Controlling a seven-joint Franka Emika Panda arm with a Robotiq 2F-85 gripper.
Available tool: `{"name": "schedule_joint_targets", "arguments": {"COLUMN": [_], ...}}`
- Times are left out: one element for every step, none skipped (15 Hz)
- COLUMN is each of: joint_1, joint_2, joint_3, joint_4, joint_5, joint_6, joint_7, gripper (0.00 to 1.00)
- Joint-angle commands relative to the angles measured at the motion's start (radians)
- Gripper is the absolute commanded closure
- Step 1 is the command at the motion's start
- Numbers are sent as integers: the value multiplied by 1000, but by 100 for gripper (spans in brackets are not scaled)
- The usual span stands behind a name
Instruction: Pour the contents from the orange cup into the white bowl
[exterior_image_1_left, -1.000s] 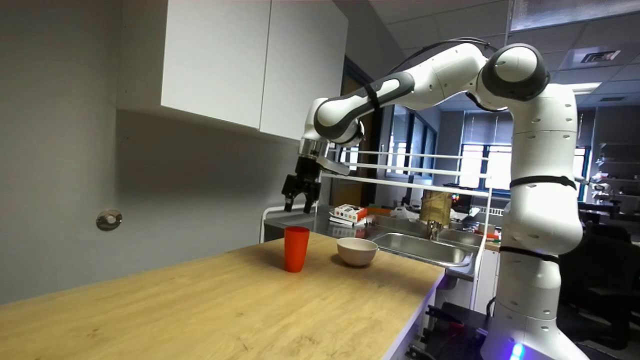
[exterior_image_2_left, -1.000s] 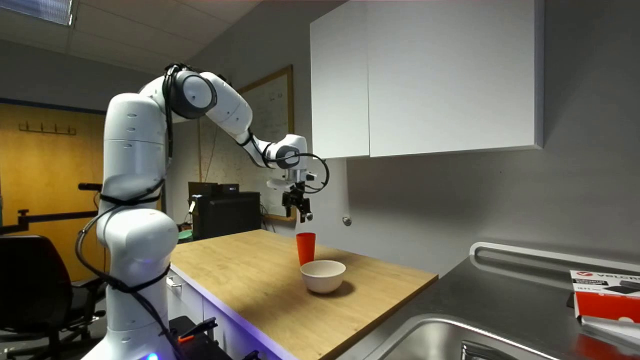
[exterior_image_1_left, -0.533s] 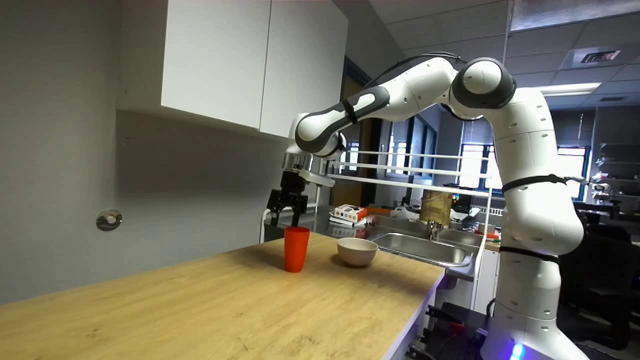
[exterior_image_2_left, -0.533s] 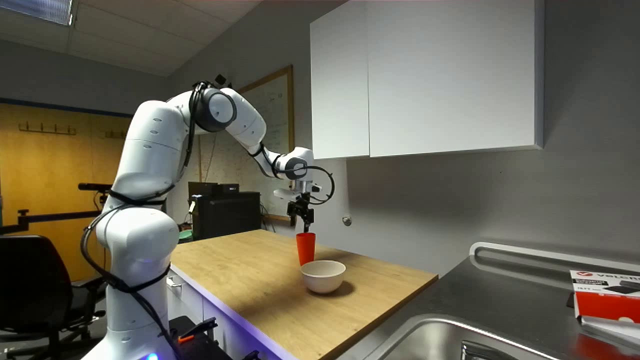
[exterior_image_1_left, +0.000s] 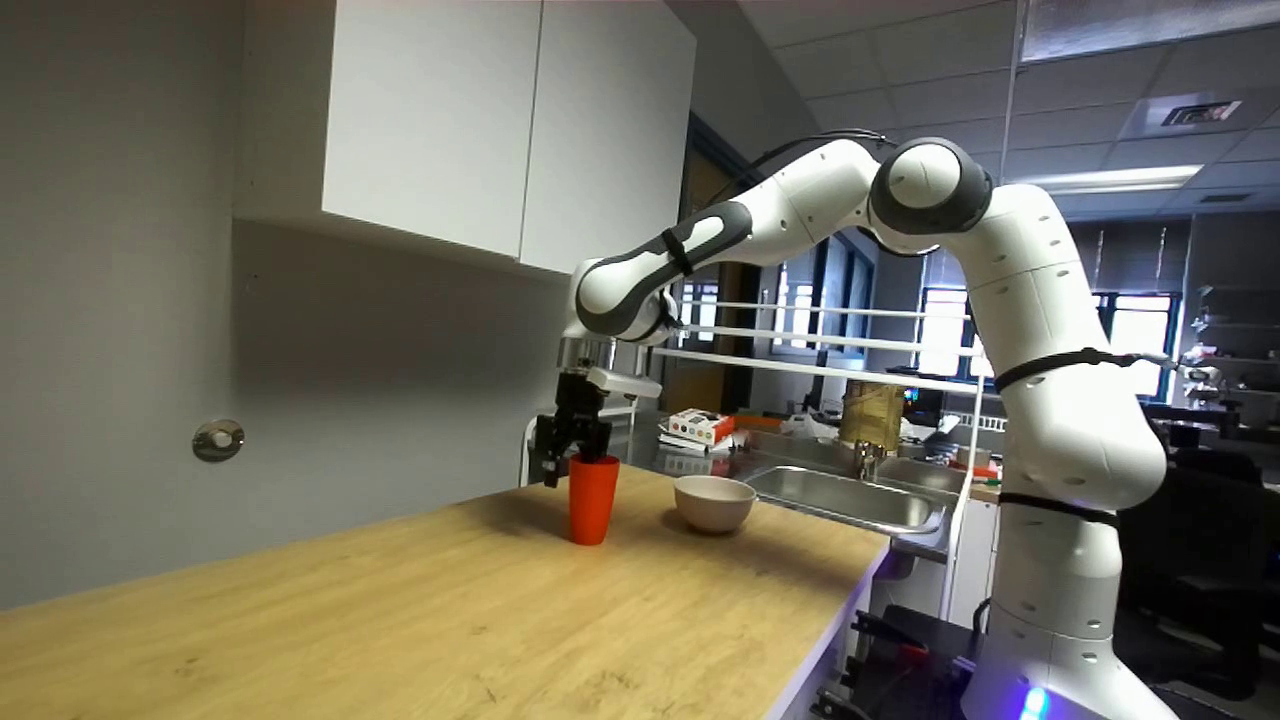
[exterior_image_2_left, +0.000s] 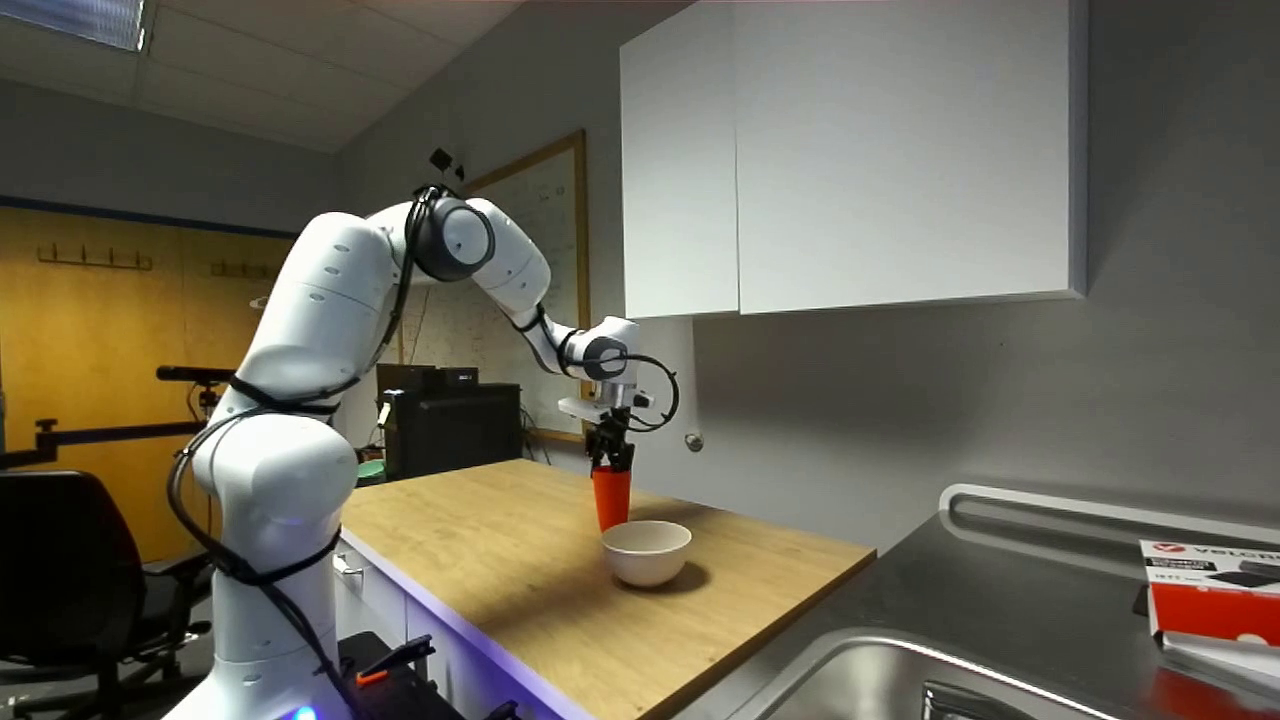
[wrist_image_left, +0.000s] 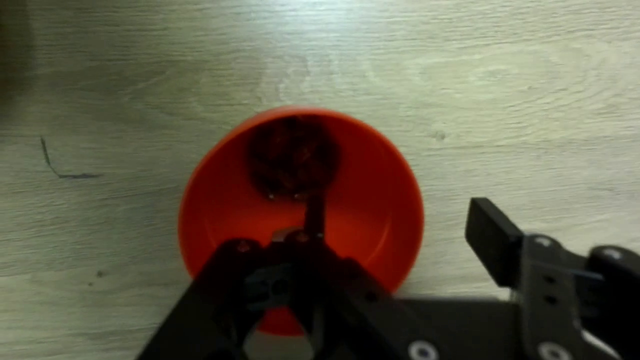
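The orange cup (exterior_image_1_left: 594, 505) stands upright on the wooden counter, also in an exterior view (exterior_image_2_left: 612, 498) and, from above, in the wrist view (wrist_image_left: 365, 200). Dark contents (wrist_image_left: 294, 157) lie at its bottom; what they are is too dark to tell. The white bowl (exterior_image_1_left: 714, 505) stands upright beside the cup, also in an exterior view (exterior_image_2_left: 646, 556); it is not clearly seen in the wrist view. My gripper (wrist_image_left: 400, 225) points down and is open. One finger reaches inside the cup and the other is outside it, with the cup wall between them and a gap to the outer finger.
The wooden counter (exterior_image_1_left: 430, 610) ends beside a metal sink (exterior_image_2_left: 900, 655). White wall cabinets (exterior_image_2_left: 850, 150) hang above the counter at the back. A red and white box (exterior_image_2_left: 1215, 590) lies by the sink. A white rack rail (exterior_image_1_left: 800, 365) stands behind the counter.
My gripper has come down and towards the cup from above it, and one finger has gone inside the rim. The cup and bowl have not moved.
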Motion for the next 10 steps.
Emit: {"name": "schedule_joint_targets", "arguments": {"joint_1": [4,5,5,5,4,3,2,1,0,-2], "joint_2": [21,21,19,15,12,9,5,3,-1,-7], "joint_3": [-9,-11,-13,-14,-16,-18,-19,-21,-23,-24], "joint_4": [51,55,57,57,59,61,61,62,64,65], "joint_5": [-9,-12,-14,-16,-16,-17,-16,-15,-14,-15], "joint_6": [-42,-44,-47,-48,-51,-52,-50,-49,-48,-50], "joint_7": [38,42,46,51,55,57,59,61,61,63], "gripper": [57,63,72,80,86,95,99,100,100,100]}}
